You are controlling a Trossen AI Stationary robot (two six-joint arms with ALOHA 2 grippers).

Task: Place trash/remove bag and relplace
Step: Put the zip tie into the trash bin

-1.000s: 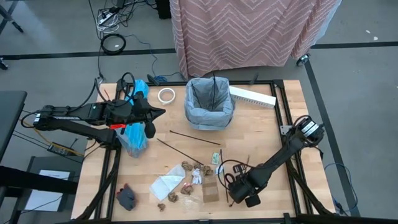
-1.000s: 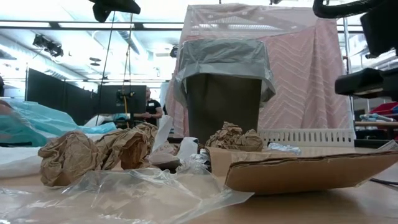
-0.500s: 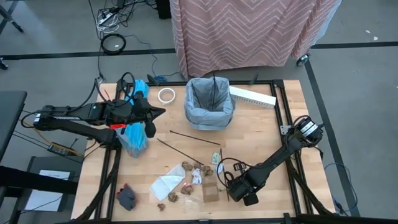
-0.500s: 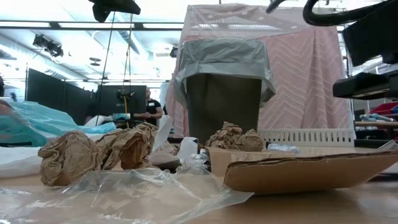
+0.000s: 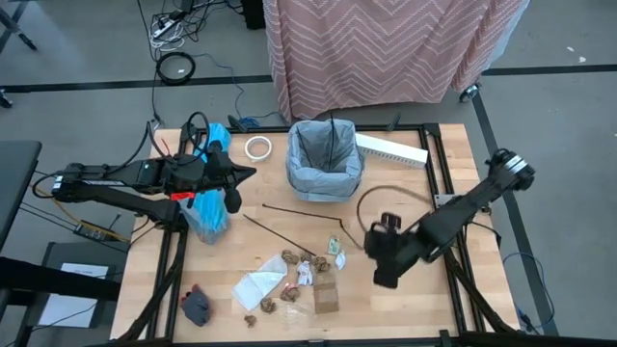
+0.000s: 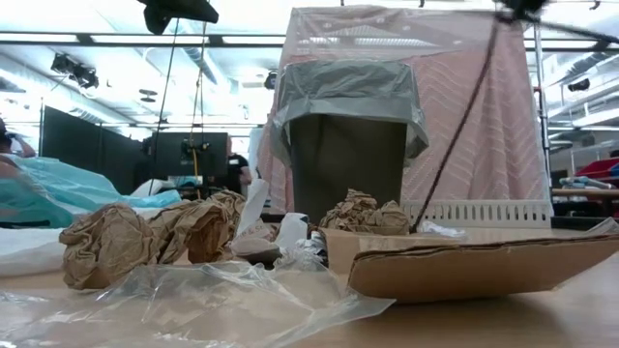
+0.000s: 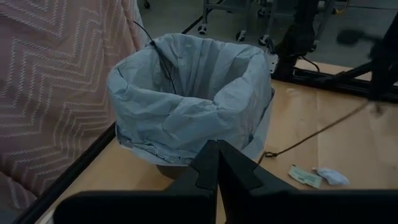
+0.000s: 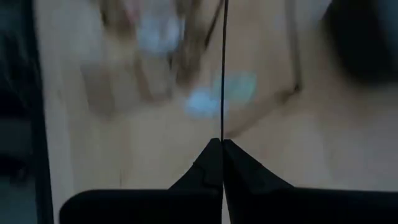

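Note:
My right gripper (image 5: 374,246) hangs above the table's near right part, shut on a thin dark stick (image 6: 455,126). That stick slants down toward the wrapper bits (image 7: 317,176) near the bin. The bin with the light grey bag (image 5: 325,159) stands at the far middle, with another dark stick (image 5: 333,125) upright in it. Brown paper wads (image 5: 289,260), a cardboard scrap (image 5: 326,294), white paper (image 5: 258,287) and two more sticks (image 5: 289,207) lie on the table. My left gripper (image 5: 249,174) is shut left of the bin, above the turquoise bag (image 5: 207,207). My right gripper pinches the thin dark stick at one end (image 8: 223,132) between its two fingertips (image 8: 211,152), coming from above. The stick runs straight on from the fingers, along them. It hangs slanting below the gripper, and its lower end (image 7: 268,155) is down at the table by the bin's foot.
A white tape ring (image 5: 256,146) lies left of the bin and a long white box (image 5: 390,149) right of it. A dark glove-like lump (image 5: 196,304) sits at the near left corner. Clear plastic film (image 6: 213,300) lies before the low camera. A pink cloth (image 5: 386,48) hangs beyond the far edge.
My right gripper has risen from the table near the near edge and moved up and toward the far side. It has drawn one end of the dark stick up with it, so the stick now slants steeply. My left arm has kept still.

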